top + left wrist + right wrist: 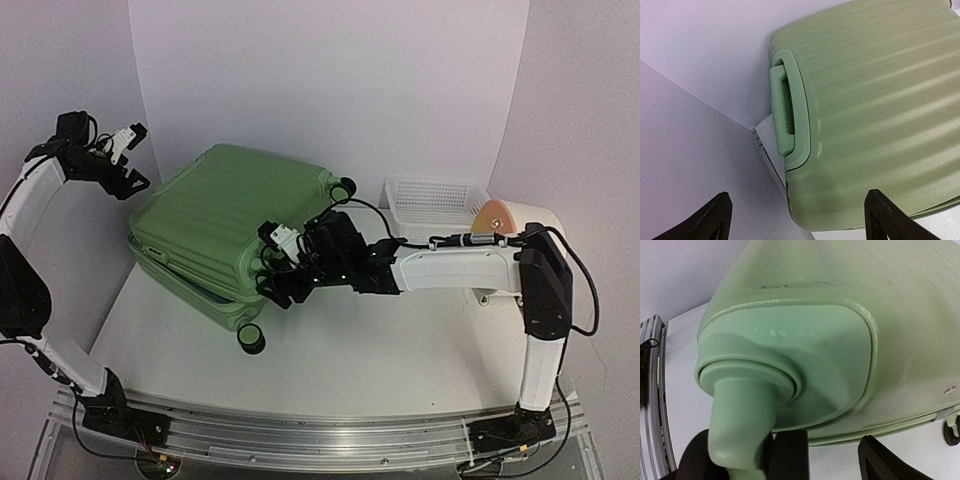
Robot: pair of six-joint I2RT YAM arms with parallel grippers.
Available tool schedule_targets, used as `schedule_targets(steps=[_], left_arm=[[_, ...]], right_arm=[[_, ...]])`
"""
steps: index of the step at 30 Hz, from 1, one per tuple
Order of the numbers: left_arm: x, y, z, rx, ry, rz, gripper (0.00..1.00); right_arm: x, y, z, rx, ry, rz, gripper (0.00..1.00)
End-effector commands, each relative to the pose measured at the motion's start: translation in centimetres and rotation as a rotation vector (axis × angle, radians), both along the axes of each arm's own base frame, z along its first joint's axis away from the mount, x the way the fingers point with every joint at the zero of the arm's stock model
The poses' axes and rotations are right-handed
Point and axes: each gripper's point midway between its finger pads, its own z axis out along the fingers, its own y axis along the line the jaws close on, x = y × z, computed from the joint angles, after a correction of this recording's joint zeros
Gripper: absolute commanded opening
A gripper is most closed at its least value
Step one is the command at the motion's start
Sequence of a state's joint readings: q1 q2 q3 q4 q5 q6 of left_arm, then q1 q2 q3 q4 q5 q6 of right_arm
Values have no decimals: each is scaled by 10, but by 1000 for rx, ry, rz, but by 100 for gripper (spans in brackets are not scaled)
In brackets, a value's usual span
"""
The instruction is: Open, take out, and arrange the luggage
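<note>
The luggage [225, 215] is a light-green ribbed suitcase lying flat on the left half of the table, its upper shell sitting slightly askew over the lower one. My left gripper [135, 180] hangs open in the air by its far left corner. In the left wrist view the side handle [785, 112] lies ahead of that gripper [797, 222], with nothing between the fingers. My right gripper [272, 265] is at the suitcase's near right corner. The wrist view shows its jaws wide apart [792, 457], the green caster stem [740, 430] beside the left finger and bare table towards the right finger [885, 460].
A white mesh basket [435, 195] stands at the back right, with a cream cylinder with an orange face [497, 214] beside it. One black wheel [251, 340] sticks out at the suitcase's near corner, another [343, 187] at the far one. White walls close off the back and sides.
</note>
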State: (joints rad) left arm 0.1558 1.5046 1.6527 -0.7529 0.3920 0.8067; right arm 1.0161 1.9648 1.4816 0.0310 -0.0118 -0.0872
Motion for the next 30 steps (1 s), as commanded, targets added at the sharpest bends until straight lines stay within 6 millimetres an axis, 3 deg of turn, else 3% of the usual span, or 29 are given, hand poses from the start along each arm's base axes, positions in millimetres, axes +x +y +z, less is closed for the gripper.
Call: schedule_targets(steps=[1, 5, 8, 13, 20, 23, 30], left_arm=[[-15, -9, 11, 12, -29, -45, 88], [-20, -12, 7, 21, -19, -70, 87], [-28, -21, 10, 18, -26, -128, 87], [-59, -54, 24, -39, -36, -330, 87], [-110, -89, 36, -74, -65, -594, 85], [-131, -97, 33, -42, -80, -688, 80], [-183, -130, 3, 64, -48, -925, 77]], right_arm=[[2, 15, 27, 63, -33, 33, 76], [2, 17, 34, 75, -41, 45, 41], [-3, 20, 48, 100, -53, 79, 20], [-6, 27, 96, 189, -96, 114, 2], [11, 24, 196, 381, -183, 75, 0], [26, 16, 226, 459, -205, 35, 0], [80, -1, 257, 526, -315, -115, 0]])
